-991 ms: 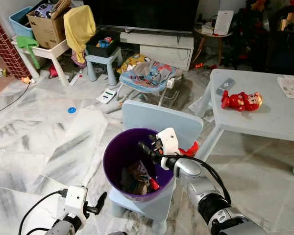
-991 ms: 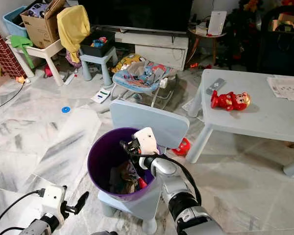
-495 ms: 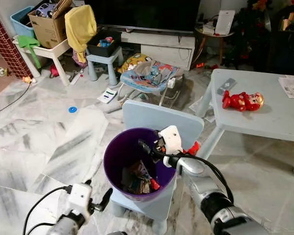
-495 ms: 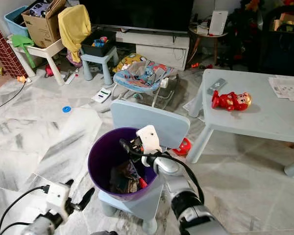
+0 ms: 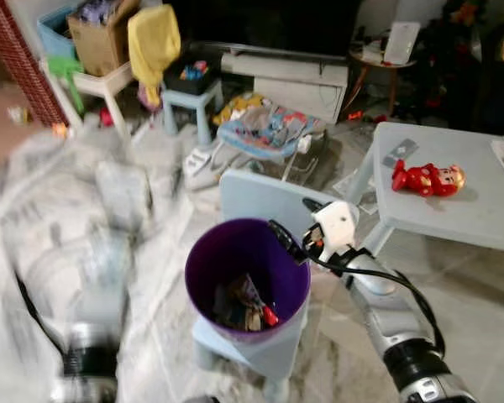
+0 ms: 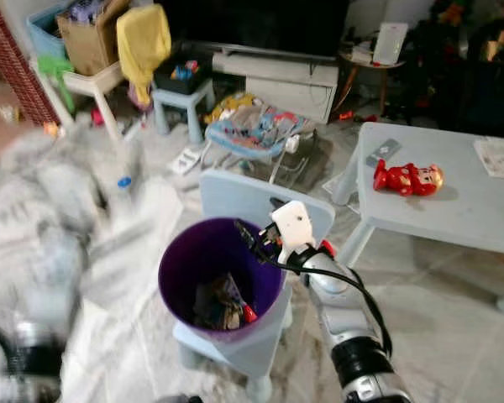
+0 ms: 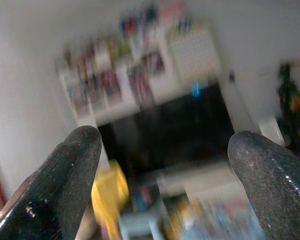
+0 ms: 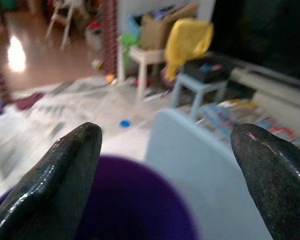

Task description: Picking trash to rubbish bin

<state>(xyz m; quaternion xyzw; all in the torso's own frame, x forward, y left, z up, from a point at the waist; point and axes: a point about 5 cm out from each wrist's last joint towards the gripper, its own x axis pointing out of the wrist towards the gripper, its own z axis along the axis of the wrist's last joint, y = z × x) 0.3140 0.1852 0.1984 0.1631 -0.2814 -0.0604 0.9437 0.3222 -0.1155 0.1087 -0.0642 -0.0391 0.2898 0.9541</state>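
A purple rubbish bin [image 5: 203, 252] stands on the seat of a small light-blue chair [image 5: 260, 189]. Mixed trash [image 5: 244, 306] lies at its bottom. My right gripper [image 5: 290, 228] hovers at the bin's right rim, open, with nothing between its fingers. In the right wrist view the open right gripper [image 8: 167, 135] looks over the purple rim [image 8: 130, 210] and the chair back [image 8: 205, 160]. My left arm [image 5: 84, 361] is a blur at the lower left. The left gripper [image 7: 165, 145] is open and empty, pointing toward the television wall.
A light-blue table [image 5: 462, 214] with a red toy [image 5: 428, 178] stands to the right. Behind the chair are a baby bouncer [image 5: 269, 134], a small stool [image 5: 189, 88] and a white table with a box and yellow cloth [image 5: 151, 34]. Marble floor lies to the left.
The view has shifted a little. My right gripper has drawn back from over the bin to its right rim. My left arm has swung upward and is now blurred.
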